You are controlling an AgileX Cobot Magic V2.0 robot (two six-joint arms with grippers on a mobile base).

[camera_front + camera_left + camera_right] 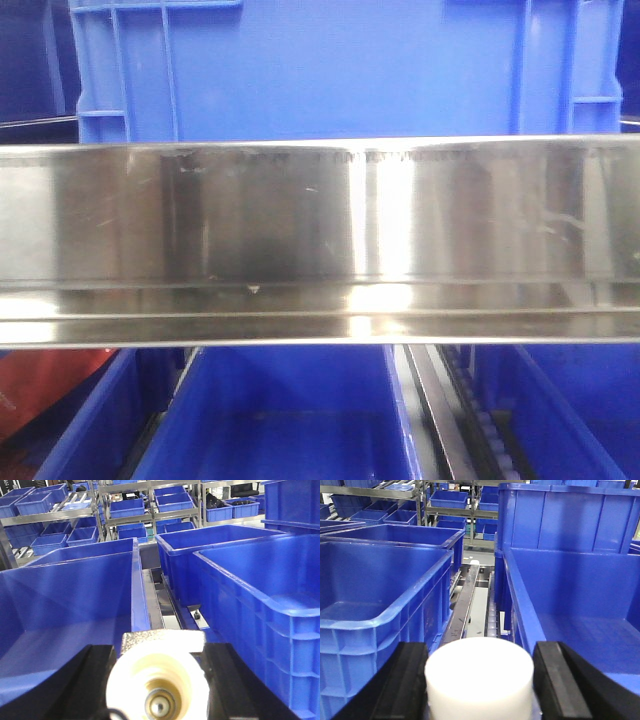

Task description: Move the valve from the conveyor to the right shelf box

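In the left wrist view, my left gripper (161, 655) is shut on the valve (160, 680). The valve is a rounded cream-white body with a silvery speckled metal block on top and a metal centre, and it fills the gap between the black fingers (95, 680). It hangs above the edge between two blue boxes (65, 610). My right gripper (481, 652) is shut on a white cylindrical part (479, 680), left of an open blue shelf box (580, 610). The conveyor is out of view.
A polished steel shelf rail (320, 240) crosses the front view, with a blue crate (340, 70) above it and blue bins (280, 410) below. Roller tracks (492, 615) run between the boxes. Tall blue boxes (260, 595) stand to the right, and more racks of bins (130, 510) stand behind.
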